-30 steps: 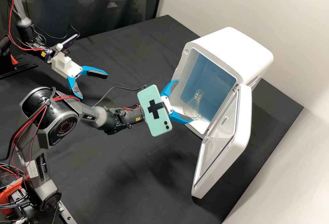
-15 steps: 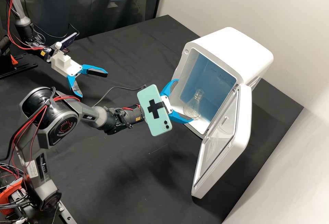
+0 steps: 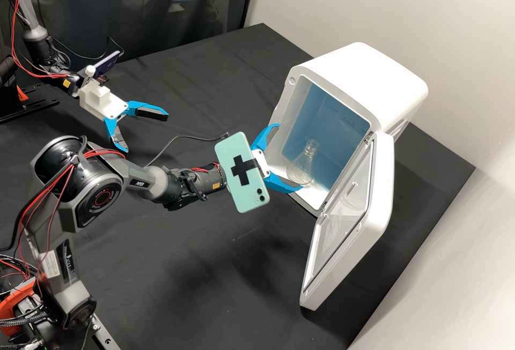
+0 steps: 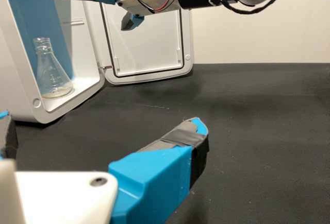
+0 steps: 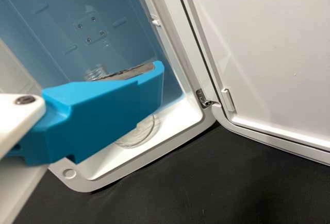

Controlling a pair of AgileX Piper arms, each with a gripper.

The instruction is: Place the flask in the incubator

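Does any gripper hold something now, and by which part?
Nothing is held. The flask stands free on the floor of the incubator; the right gripper is open at its doorway, the left gripper open and far from it.

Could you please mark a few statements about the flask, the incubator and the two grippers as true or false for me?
1. The flask stands upright inside the incubator. True.
2. The incubator's door is shut. False: the door is swung open.
3. The right gripper has its jaws shut on the flask. False: the jaws are open at the incubator's opening, and the left wrist view shows the flask standing free of them.
4. The left gripper hangs over the bench, well away from the incubator, with its jaws open. True.
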